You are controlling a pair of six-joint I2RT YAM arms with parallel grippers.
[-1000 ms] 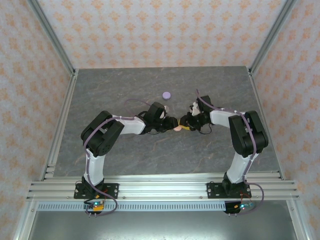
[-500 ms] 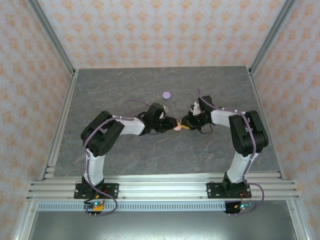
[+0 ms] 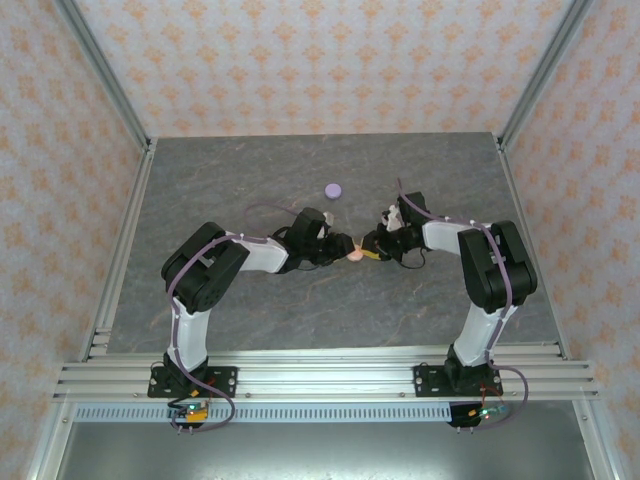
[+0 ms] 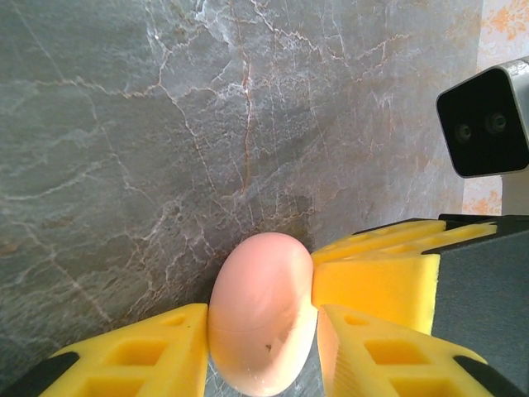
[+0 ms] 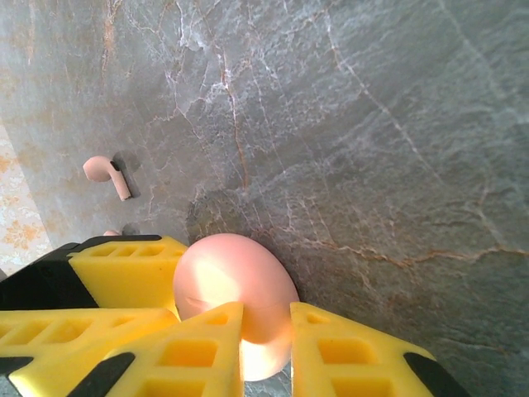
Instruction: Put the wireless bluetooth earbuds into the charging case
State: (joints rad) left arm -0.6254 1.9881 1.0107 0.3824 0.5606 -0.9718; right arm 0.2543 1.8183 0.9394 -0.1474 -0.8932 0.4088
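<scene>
Mid-table, both arms meet nose to nose over one pink charging case [image 4: 263, 289].

- Left gripper [image 4: 263, 347]: yellow fingers pinch the case from either side, pads against its flanks.
- Right gripper [image 5: 266, 331]: comes in from the opposite side. Its fingers stand narrow and nip the near edge of the same case. I can't tell whether that edge is the lid.
- Case: smooth, egg-like, pale salmon and matte. No open seam or cavity is visible, so it looks shut. It sits low on the grey marbled table [image 3: 250, 170], but contact with the surface is hidden.
- One pink earbud [image 5: 106, 175] lies loose on the table just beyond the grippers, stem outward, not in any case. A pink speck near it is too hidden to name.
- Lilac case [image 3: 333, 189] sits farther back, apart and untouched.

Step in hand, as I judge it: getting the case open, one arm steadying while the other works the lid. Next move likely needs a firm hold on the base and a parting pull at the lid edge. The shell is slick and rounded, so it could squirt out.
</scene>
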